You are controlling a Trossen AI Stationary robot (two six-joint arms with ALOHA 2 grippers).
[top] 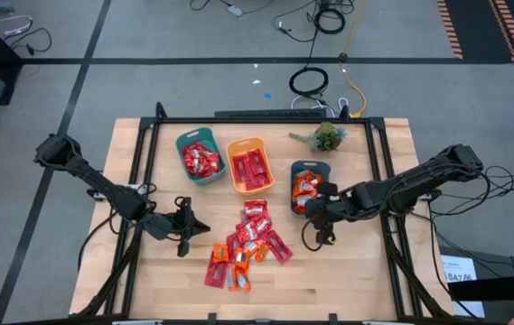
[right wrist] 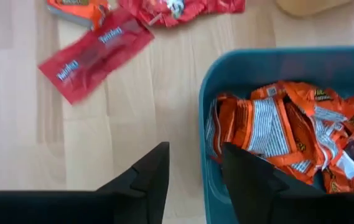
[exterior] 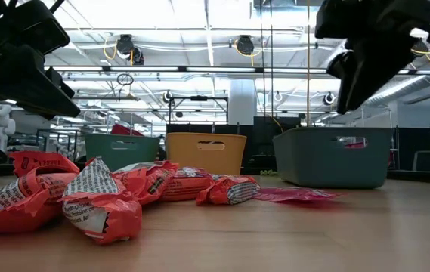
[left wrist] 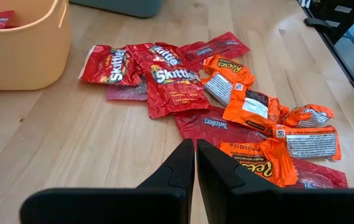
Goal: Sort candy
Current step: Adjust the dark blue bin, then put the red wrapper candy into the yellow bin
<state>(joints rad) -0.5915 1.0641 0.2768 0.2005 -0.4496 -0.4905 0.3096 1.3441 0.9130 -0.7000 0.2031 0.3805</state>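
Note:
The loose candy (top: 247, 242) lies in a pile at the table's middle near side: red packets (left wrist: 170, 84) and orange ones (left wrist: 251, 106). My left gripper (left wrist: 195, 149) is shut and holds nothing, hovering just left of the pile (top: 187, 227). My right gripper (right wrist: 195, 163) is open with nothing between its fingers. It hangs over the near rim (right wrist: 209, 81) of the dark blue bin (top: 309, 185), which holds orange candies (right wrist: 288, 134). A red packet (right wrist: 96, 56) lies flat on the wood beside that bin.
A teal bin (top: 200, 158) with red candy and an orange bin (top: 249, 165) with red packets stand left of the blue bin. A small green plant (top: 327, 137) sits behind them. Black frame rails (top: 148, 153) run along the table's sides.

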